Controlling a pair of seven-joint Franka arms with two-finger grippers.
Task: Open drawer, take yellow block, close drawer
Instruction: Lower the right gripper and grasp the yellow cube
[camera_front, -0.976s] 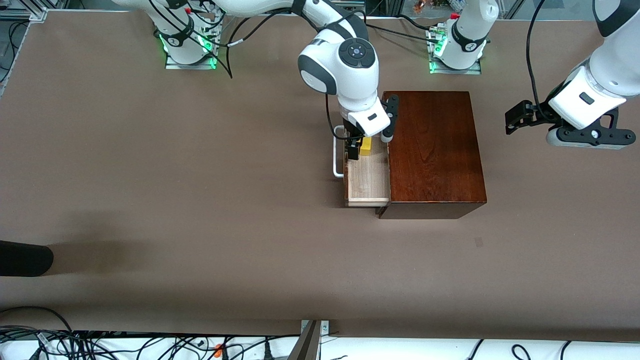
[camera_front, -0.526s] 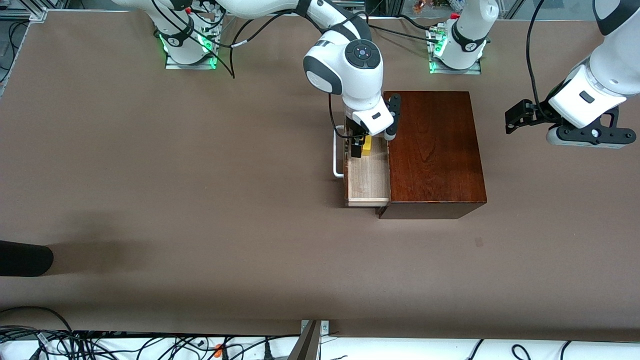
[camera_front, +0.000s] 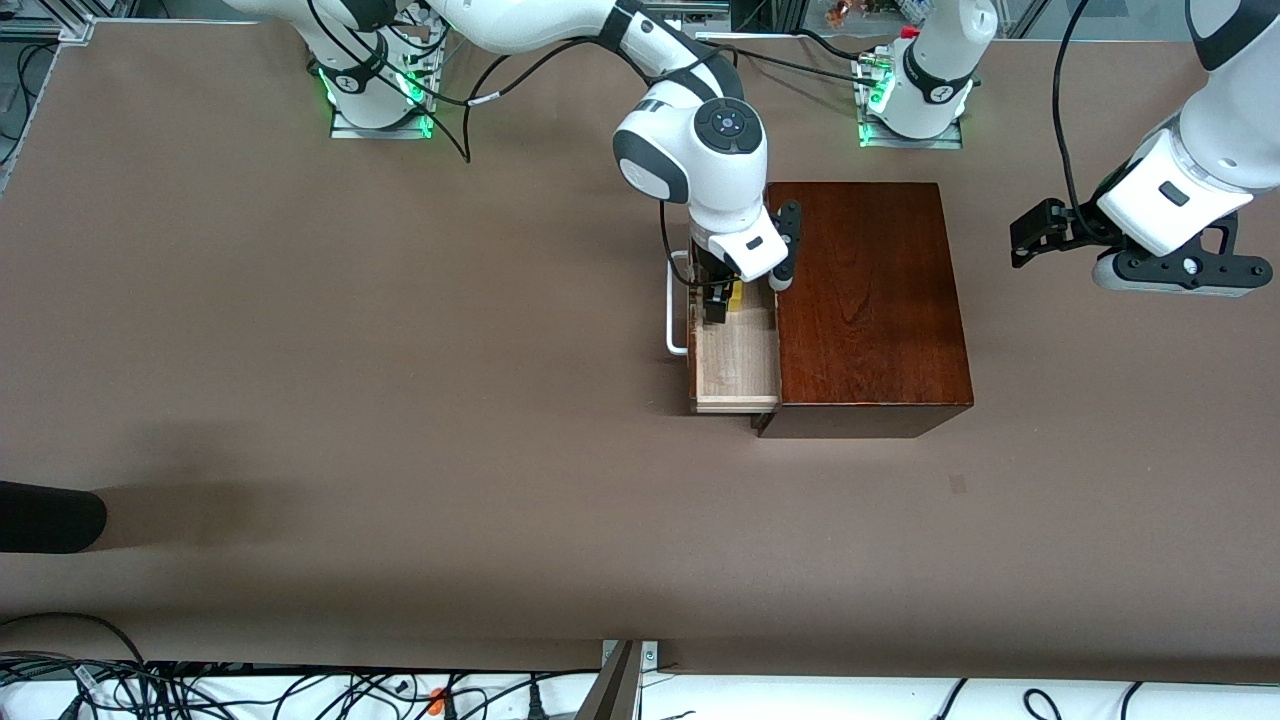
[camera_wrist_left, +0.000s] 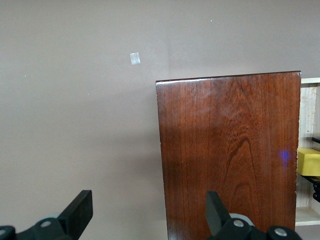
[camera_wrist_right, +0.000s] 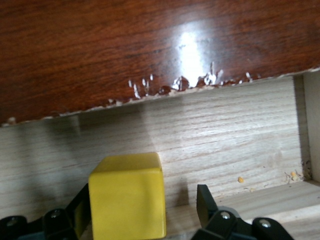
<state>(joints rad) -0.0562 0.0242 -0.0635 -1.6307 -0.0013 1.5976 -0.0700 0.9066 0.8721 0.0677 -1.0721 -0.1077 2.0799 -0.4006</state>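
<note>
Both jaws apart: right gripper (camera_front: 718, 303) straddled the block (camera_wrist_right: 128, 195) in the open drawer (camera_front: 737, 362) for pickup; left gripper (camera_wrist_left: 145, 212) waited beside the box (camera_front: 870, 300).

Surface: brown table (camera_front: 400, 400), matte, plain | Resting on it: glossy dark-wood box (camera_front: 865, 300), toward the left arm's end, standing flat | Drawer (camera_front: 735, 365) pulled out of the box toward the right arm's end | Small pale square mark (camera_front: 958, 484) on the tabletop, nearer the front camera than the box

Yellow block (camera_wrist_right: 128, 195) in the pulled-out drawer (camera_front: 738, 360), near the middle of its length.
</note>
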